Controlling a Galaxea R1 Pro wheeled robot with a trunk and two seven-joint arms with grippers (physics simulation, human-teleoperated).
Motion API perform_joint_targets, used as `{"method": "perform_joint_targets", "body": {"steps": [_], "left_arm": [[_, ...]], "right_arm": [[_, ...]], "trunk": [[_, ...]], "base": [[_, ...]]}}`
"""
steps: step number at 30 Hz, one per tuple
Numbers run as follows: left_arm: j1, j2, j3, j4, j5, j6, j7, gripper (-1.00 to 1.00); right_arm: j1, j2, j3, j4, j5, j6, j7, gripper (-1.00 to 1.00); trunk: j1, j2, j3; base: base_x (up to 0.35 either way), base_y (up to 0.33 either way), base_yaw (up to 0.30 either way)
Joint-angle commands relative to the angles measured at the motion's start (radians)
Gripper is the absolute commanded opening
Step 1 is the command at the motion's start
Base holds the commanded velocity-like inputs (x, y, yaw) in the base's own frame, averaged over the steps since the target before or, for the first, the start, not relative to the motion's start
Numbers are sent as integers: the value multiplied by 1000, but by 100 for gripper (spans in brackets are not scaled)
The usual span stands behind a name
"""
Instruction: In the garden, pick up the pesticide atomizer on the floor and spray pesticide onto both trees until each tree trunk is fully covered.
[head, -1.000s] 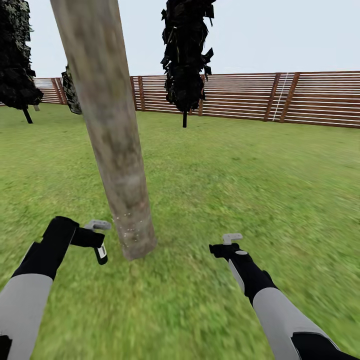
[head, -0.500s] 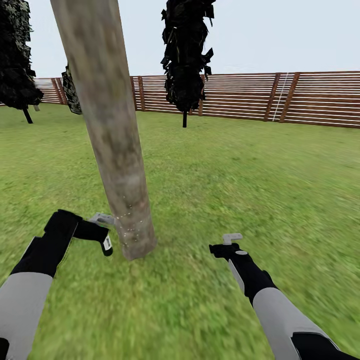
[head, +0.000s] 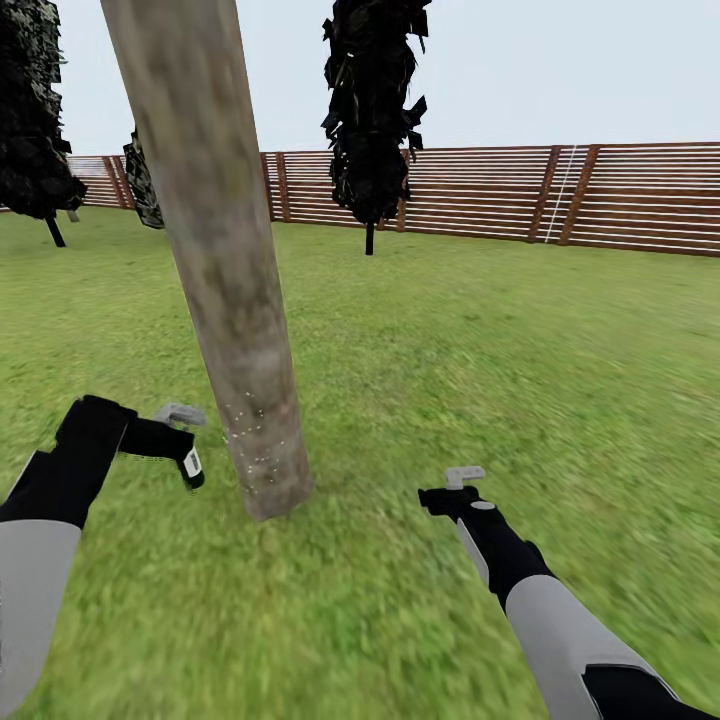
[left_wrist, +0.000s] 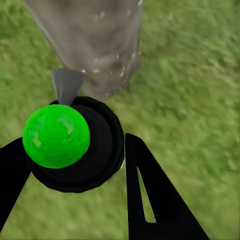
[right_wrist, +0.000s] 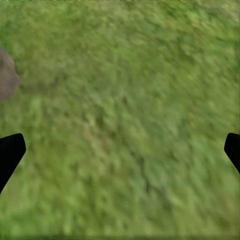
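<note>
Spraying under way at the base of the near tree trunk (head: 215, 260), with the left gripper (head: 178, 440) pinching the pesticide atomizer (head: 190, 466) between its fingers and holding it low, just beside the trunk and clear of the lawn (head: 450, 360). Showing from the left wrist as a round black body with a bright green ball (left_wrist: 56, 136) on top, clamped between the dark fingers (left_wrist: 150, 195), nozzle pointing at the bark. Speckling the lowest stretch of trunk with pale droplets (head: 255, 445), while leaving the bark above looking bare, so judging this first trunk only begun and far from covered. Still awaiting a second thick trunk, not seen here among the dark conifers (head: 372, 110) by the wooden fence (head: 560, 200). Hanging idle over grass, the right gripper (head: 462, 482), its fingers spread wide with nothing between them in the right wrist view. Compared with half a second ago, sitting farther from the trunk and slightly higher, the left gripper and atomizer having pulled back toward the robot's left; right arm and camera view unchanged.
</note>
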Motion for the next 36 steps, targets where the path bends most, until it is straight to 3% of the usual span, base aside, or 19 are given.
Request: {"method": "perform_joint_targets", "body": {"steps": [1,4,13,30,36], "left_arm": [[-8,0,1,2,-10,5,-10,-100],[-26,-1,-7,17,-11,5,-10,-100],[-16,-12,-13,49,-11,4,-10,-100],[-143,11,-11,49,-20,4,-10,-100],[-136,6,-15,50,-40,4,-10,-100]], "right_arm": [[0,1,-6,-2,10,3,3,100],[0,1,-6,-2,10,-6,3,100],[0,1,-6,-2,10,-8,3,100],[0,1,-6,-1,10,-8,3,100],[0,1,-6,-1,10,-8,3,100]], "trunk": [[0,0,-1],[0,0,-1],[0,0,-1],[0,0,-1],[0,0,-1]], "base": [[0,0,0],[0,0,0],[0,0,0],[0,0,0],[0,0,0]]}}
